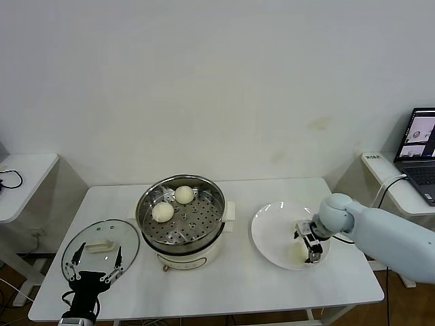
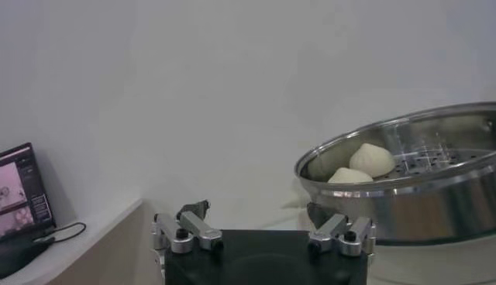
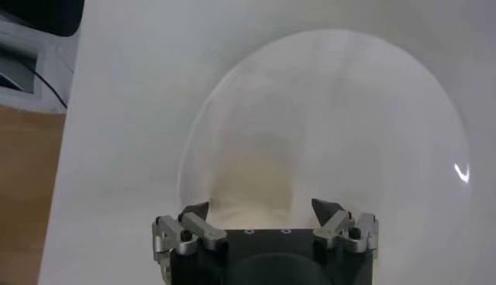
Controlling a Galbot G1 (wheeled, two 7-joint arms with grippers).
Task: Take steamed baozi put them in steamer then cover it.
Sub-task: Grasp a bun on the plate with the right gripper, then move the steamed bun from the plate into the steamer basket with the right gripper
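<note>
Head view: right gripper point(image 1: 310, 246) open over baozi point(image 1: 302, 252) at plate's point(image 1: 272, 234) 4 o'clock; left gripper point(image 1: 96, 260) open above cover point(image 1: 100, 247).

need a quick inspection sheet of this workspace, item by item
surface: white table, carrying the steamer, the lid and the plate
job's things: steamer at the middle with two baozi in it; cover flat on the table to the steamer's left, off the pot; one baozi on the plate, to the steamer's right
clutter: nothing seen
grippers: left gripper open above the cover's near edge, holding nothing; right gripper open over the plate, jaws around the baozi there, not closed on it
cables: black cable on the left side table; white cable by the laptop
surroundings: white wall; laptop on the right side table
</note>
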